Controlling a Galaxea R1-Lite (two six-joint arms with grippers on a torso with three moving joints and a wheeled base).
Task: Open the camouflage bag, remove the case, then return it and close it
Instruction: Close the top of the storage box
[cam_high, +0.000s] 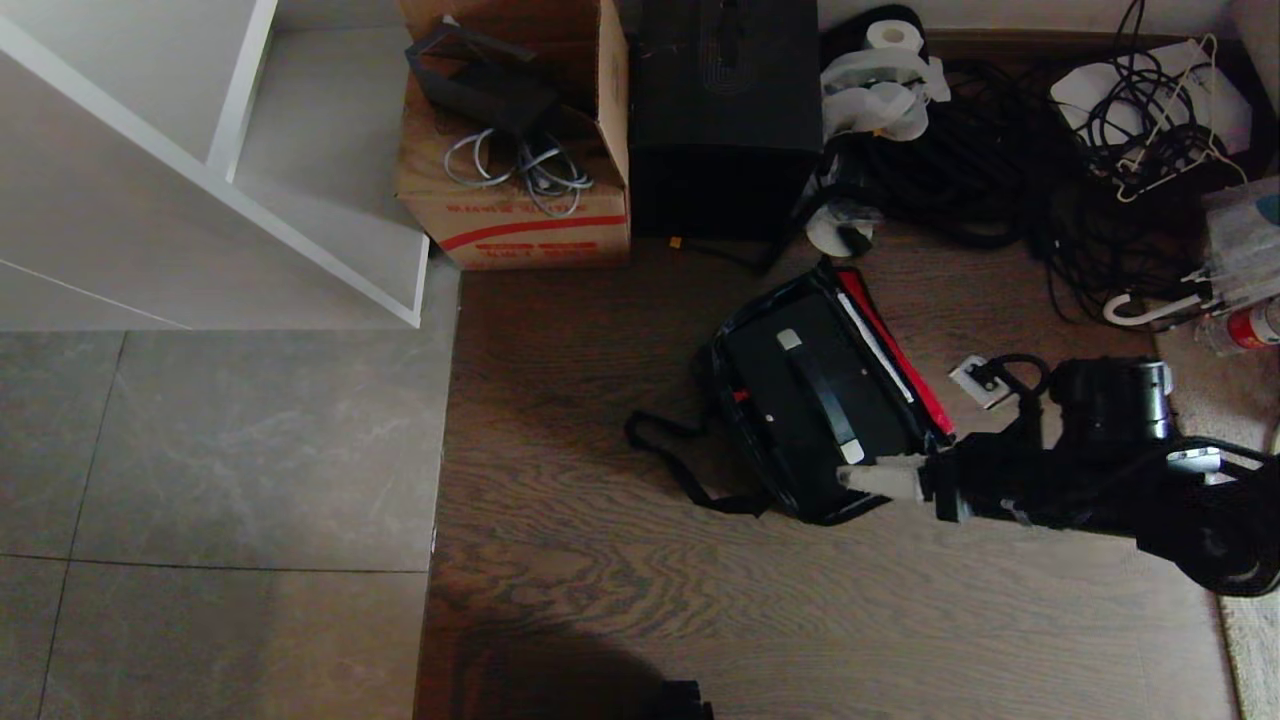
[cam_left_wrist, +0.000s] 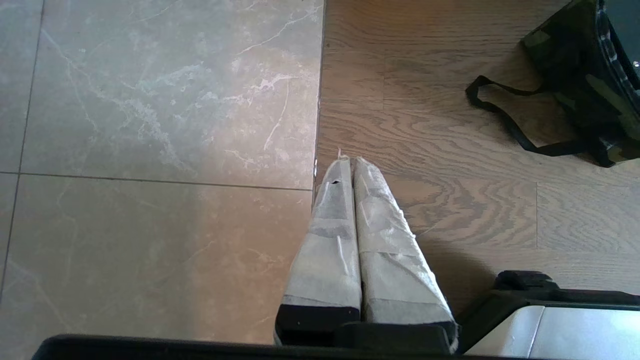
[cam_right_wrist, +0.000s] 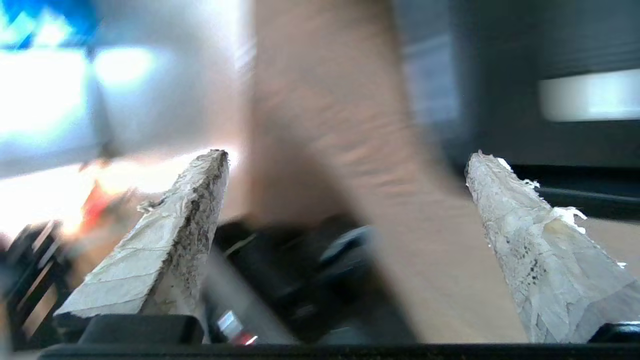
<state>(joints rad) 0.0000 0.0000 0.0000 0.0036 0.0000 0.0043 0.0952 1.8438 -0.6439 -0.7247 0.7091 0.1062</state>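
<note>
The camouflage bag lies open on the wooden floor, its red-lined lid folded back to the right. The black case sits inside it, its handle with silver ends facing up. My right gripper hovers at the bag's near right corner, by the handle's near silver end, open and holding nothing. In the right wrist view its taped fingers stand wide apart over a blurred scene. My left gripper is parked low over the tile-wood seam, shut and empty, with the bag and its strap off to one side.
A brown cardboard box with a red stripe and a taller black box stand behind the bag. Cable tangles and paper rolls lie at the right. A white shelf unit stands at the left.
</note>
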